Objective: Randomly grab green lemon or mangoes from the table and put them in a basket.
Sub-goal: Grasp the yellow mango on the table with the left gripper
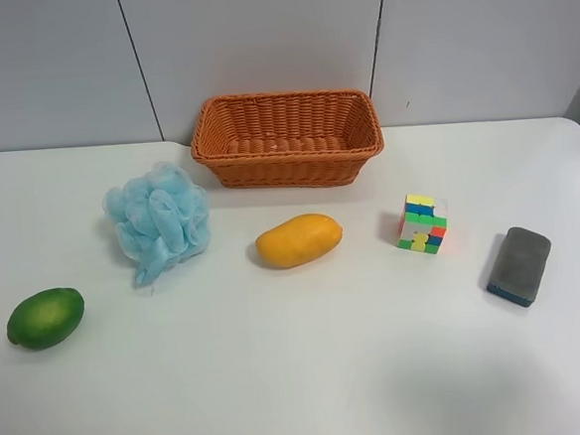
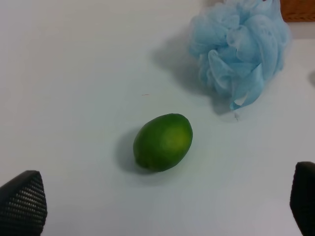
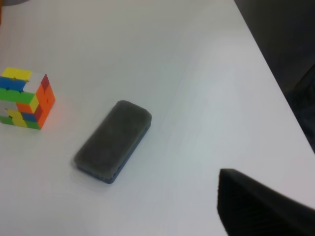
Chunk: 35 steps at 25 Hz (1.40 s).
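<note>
We see the white table [image 1: 302, 386] filling most of the ext. high view, w/ a grey panelled wall behind its far edge. The orange-brown wicker basket [image 1: 289, 168] sits upright at the middle of that far edge, long side parallel to it.

Next in size, a light-blue mesh bath pouf [image 1: 159, 225] lies toward the edge at the view's left. It's closer to the near edge than the basket and not touching it.

The mango [image 1: 299, 241] lies approx. mid-table, in front of the basket but apart from it, btwn the pouf and a cube.

The green lemon [image 1: 45, 318] lies on its side near the table edge at the view's left. It's further toward the near edge than the pouf, well apart from mango and basket.

A grey block [image 1: 519, 265] w/ a blue base lies flat near the edge at the view's right. A multicolour puzzle cube [image 1: 422, 224] stands btwn mango and block, touching neither.

The left gripper [image 2: 162, 204] hangs above the table w/ the lemon lying free ahead of its fingers [image 2: 22, 204]. The two tips are spread wide and hold nothing.

Of the right gripper [image 3: 263, 209] we see only one dark piece, over bare table near the block. We can't tell whether it's spread or closed.
</note>
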Motion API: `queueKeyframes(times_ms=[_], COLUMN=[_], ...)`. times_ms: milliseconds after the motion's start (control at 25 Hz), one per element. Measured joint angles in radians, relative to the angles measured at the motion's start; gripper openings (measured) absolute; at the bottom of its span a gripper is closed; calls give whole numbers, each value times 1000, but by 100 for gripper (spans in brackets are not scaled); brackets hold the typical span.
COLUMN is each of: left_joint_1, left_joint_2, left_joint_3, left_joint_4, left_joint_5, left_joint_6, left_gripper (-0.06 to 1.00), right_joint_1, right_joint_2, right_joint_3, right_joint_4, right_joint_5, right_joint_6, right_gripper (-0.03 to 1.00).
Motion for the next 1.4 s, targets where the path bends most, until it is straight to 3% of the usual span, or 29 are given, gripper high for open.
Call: queueKeyframes(times_ms=[1120,1400], left_joint_1=[0,0], left_joint_2=[5,284], left_joint_3=[-1,-157], left_joint_4=[-4,-60], left_joint_5=[0,1], left_joint_6=[0,64], left_gripper=[99,99], right_joint_1=[0,0], right_joint_2=[0,0], right_joint_3=[0,0], right_joint_4=[0,0], right_joint_5=[0,0], right_joint_6=[0,0], right_gripper=[99,99])
